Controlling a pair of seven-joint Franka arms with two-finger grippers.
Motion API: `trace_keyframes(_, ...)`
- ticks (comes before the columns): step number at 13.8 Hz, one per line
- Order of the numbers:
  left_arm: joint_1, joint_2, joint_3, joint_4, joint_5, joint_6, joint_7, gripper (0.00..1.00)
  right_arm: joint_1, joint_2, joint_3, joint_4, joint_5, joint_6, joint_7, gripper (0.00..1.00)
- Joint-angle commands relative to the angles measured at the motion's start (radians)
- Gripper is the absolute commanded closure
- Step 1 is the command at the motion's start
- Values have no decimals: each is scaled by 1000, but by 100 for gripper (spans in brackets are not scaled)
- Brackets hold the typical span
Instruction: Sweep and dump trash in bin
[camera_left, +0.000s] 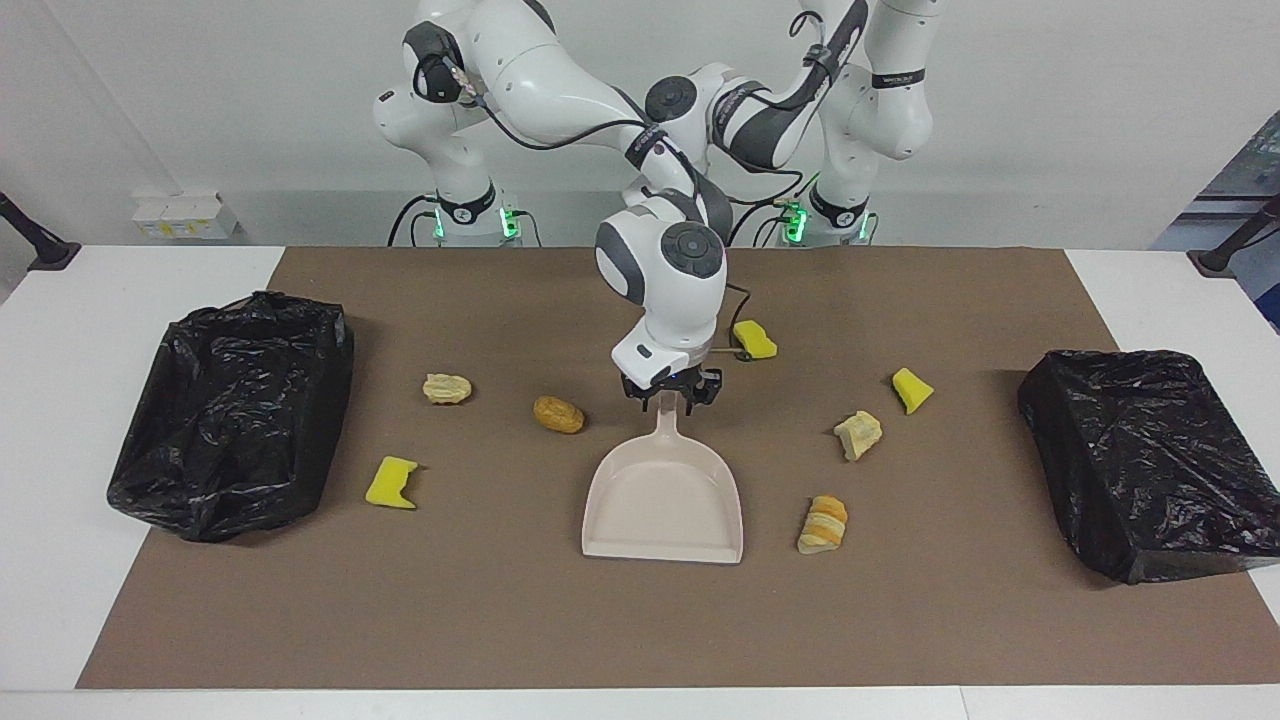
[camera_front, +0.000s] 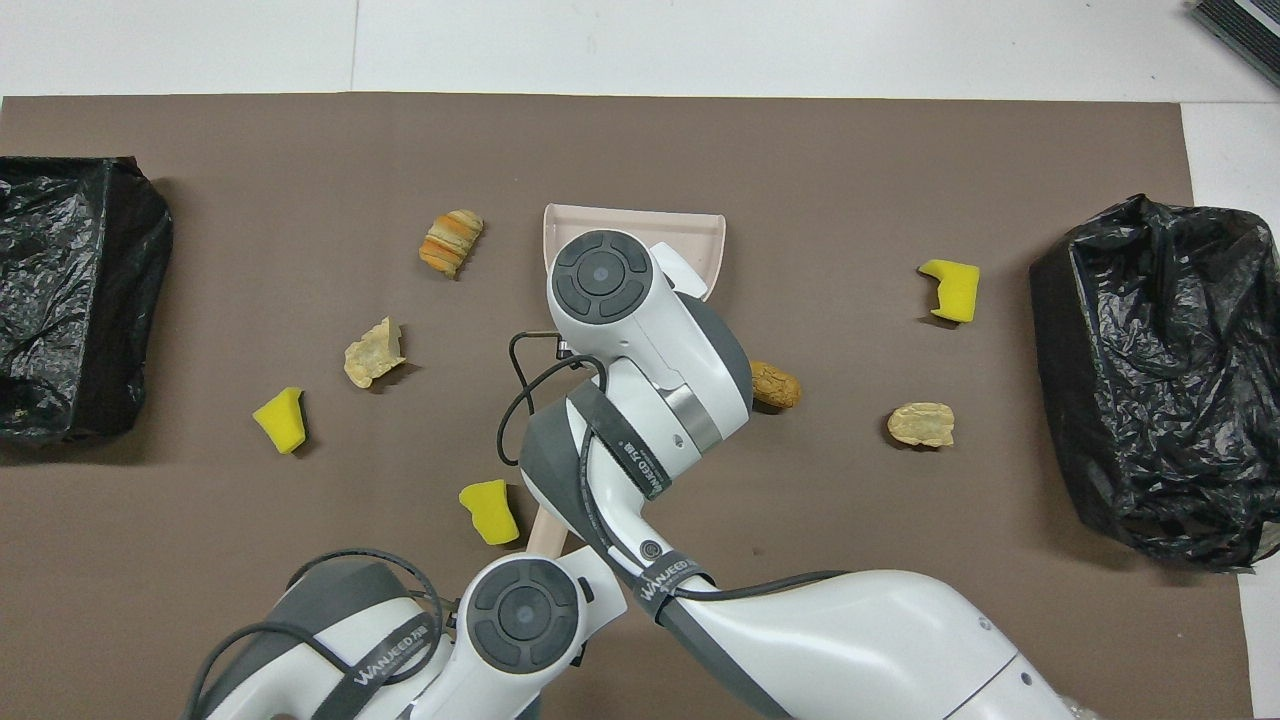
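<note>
The brown paper mat (camera_left: 640, 640) on the worktop (camera_left: 60, 450) carries the scattered yellow sponge and tan bread trash scraps (camera_left: 823, 525). My right gripper (camera_left: 670, 398) has its fingers clamped on the handle of the beige plastic dustpan (camera_left: 662, 500), which lies flat so scraps can be swept into it. My left gripper (camera_front: 520, 610) moves over the mat by the handle; its grip I cannot tell.

One camera sits high across the table (camera_left: 60, 420), facing the robots and taking in the whole brown mat (camera_left: 640, 620). The other hangs above the robots' end, looking steeply down, closer in. Both share the mat (camera_front: 300, 560) and its two black bags (camera_left: 235, 415).
</note>
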Motion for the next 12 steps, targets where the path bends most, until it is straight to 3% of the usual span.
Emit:
trace_keyframes(1, 104, -40, -9, -65, 5, 64, 108, 100, -1, -18, 3, -24, -5, 7, -34, 100)
trace_keyframes(3, 214, -8, -9, -56, 27, 122, 211, 100, -13, -50, 3, -26, -5, -26, -61, 100)
trace_keyframes(5, 349, 38, -9, -33, 31, 189, 353, 100, -36, -82, 1, -26, -5, -87, -237, 100)
trace_keyframes(7, 464, 106, -9, 53, 31, 197, 482, 100, -75, -137, 1, -62, -7, -118, -392, 100)
trace_keyframes(9, 530, 163, -9, 151, 35, 186, 527, 100, -118, -201, 1, -119, -10, -120, -609, 100)
trace_keyframes(12, 553, 233, -9, 317, 37, 162, 521, 100, -199, -234, 1, -147, -16, -167, -1004, 100)
